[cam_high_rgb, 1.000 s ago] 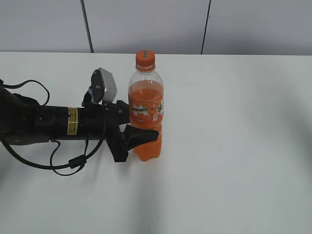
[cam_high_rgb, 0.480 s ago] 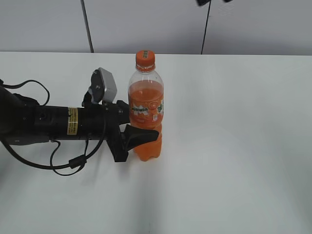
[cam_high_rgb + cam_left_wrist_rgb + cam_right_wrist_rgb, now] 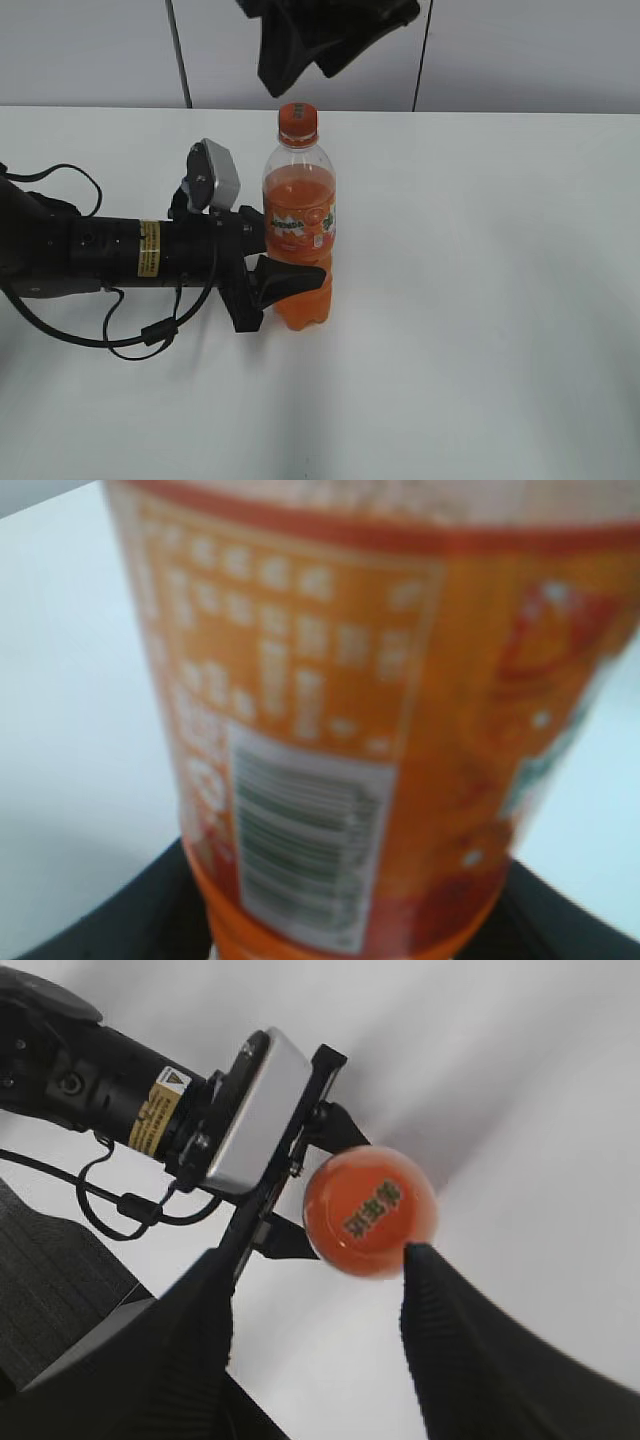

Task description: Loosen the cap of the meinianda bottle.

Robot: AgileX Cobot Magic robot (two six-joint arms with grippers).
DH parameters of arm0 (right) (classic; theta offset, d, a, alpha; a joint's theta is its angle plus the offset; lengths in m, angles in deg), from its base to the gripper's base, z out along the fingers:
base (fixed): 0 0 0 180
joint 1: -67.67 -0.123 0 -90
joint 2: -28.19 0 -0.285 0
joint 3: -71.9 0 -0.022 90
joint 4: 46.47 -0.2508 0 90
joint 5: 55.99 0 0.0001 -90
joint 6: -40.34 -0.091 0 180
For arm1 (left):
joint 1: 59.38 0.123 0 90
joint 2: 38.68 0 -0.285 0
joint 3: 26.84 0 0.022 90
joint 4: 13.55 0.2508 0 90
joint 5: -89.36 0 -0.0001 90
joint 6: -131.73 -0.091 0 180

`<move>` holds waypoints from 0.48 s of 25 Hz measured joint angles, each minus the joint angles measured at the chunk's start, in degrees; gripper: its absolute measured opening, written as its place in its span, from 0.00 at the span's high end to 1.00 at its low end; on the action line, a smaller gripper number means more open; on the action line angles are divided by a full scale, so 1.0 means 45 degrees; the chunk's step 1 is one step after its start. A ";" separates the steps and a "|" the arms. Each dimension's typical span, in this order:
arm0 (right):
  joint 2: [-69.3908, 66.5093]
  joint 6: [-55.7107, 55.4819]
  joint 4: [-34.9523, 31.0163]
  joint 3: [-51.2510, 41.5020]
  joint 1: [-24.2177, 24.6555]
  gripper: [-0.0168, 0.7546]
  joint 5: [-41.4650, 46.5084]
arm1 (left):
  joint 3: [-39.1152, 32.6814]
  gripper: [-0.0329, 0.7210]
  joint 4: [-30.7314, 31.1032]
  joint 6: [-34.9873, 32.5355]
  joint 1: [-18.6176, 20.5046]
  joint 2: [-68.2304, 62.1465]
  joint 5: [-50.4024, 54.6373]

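The meinianda bottle (image 3: pixel 298 235) stands upright on the white table, with orange drink and an orange-green label band. Its label fills the left wrist view (image 3: pixel 380 680). The orange cap (image 3: pixel 298 119) is on top; from above it shows a dark mark (image 3: pixel 370 1210). My left gripper (image 3: pixel 285 275) is shut on the bottle's lower body from the left side (image 3: pixel 350 920). My right gripper (image 3: pixel 300 65) hangs open just above the cap. In the right wrist view its two dark fingers (image 3: pixel 315 1275) are spread, with the cap near the right finger, untouched.
The left arm (image 3: pixel 120 250) lies low across the table's left side with a loose black cable (image 3: pixel 150 330). Grey wall panels stand behind the table's far edge (image 3: pixel 500 112). A dark textured surface (image 3: pixel 60 1290) shows at the lower left of the right wrist view.
The right gripper has come down into the exterior view from the top, from out of sight to just above the cap. The left gripper and bottle have not moved.
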 joint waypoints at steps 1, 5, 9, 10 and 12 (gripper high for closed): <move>-0.0178 -0.0022 0.0014 0.0151 -0.0051 0.45 0.0000 | 0.0000 0.43 -0.0004 0.0000 0.0000 0.0000 0.0000; -0.0575 -0.0168 0.0492 0.0329 -0.0057 0.45 0.0000 | 0.0000 0.43 -0.0004 0.0000 0.0000 0.0000 0.0000; -0.0818 -0.0210 0.0765 0.0328 -0.0057 0.45 0.0000 | 0.0000 0.43 -0.0004 0.0000 0.0000 0.0000 0.0000; -0.0899 -0.0212 0.0781 0.0328 -0.0057 0.45 0.0000 | 0.0000 0.43 -0.0004 0.0000 0.0000 0.0000 0.0000; -0.1126 -0.0226 0.0795 0.0328 -0.0057 0.45 0.0000 | 0.0000 0.43 -0.0004 0.0000 0.0000 0.0000 0.0000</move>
